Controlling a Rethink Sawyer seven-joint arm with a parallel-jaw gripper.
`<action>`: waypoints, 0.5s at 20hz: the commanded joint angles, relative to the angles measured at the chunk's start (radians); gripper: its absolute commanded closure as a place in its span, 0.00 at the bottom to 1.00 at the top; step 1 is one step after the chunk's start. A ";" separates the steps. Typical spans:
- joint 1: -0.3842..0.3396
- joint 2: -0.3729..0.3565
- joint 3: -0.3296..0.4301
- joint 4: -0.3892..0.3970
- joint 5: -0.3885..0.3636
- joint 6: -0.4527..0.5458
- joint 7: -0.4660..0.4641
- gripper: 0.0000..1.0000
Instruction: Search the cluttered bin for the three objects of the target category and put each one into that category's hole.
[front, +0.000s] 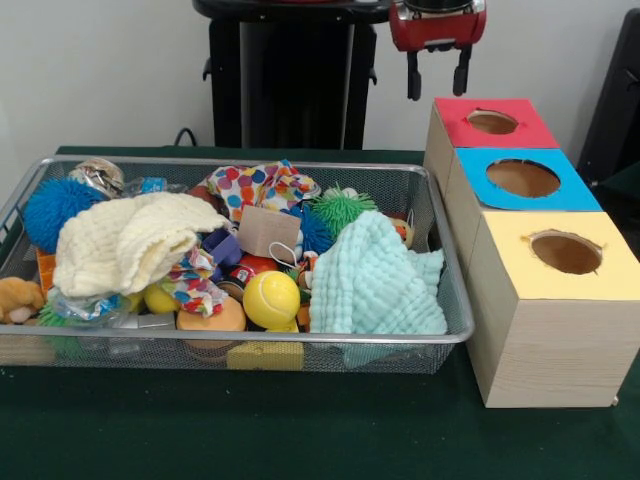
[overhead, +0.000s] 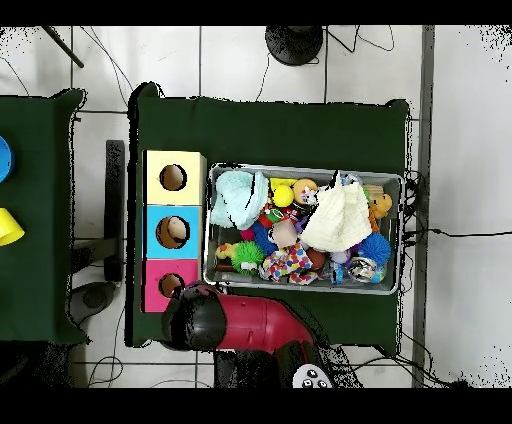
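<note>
The claw (front: 438, 74) hangs empty at twelve o'clock above the red box (front: 489, 124), its two fingers spread apart. On the green surface (front: 300, 430) sits the mesh bin (front: 455, 300), heaped with toys: a yellow ball (front: 271, 299) near the front, a cream cloth (front: 125, 243) at nine o'clock, a mint cloth (front: 375, 283) at three. Beside the bin stand the blue box (front: 524, 180) and yellow box (front: 560, 252), each with a round hole.

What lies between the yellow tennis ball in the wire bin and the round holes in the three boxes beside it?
The mint green knitted cloth lies heaped between the yellow tennis ball and the boxes, and the wire mesh bin's side wall rises there too. The gripper hangs open above the red-topped box, clear of the bin.
</note>
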 joint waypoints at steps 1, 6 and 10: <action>-0.046 0.055 0.089 -0.013 0.001 -0.054 0.098 0.00; -0.078 0.071 0.116 -0.016 0.015 -0.029 0.089 0.00; -0.089 0.091 0.118 -0.028 0.000 -0.033 0.085 0.00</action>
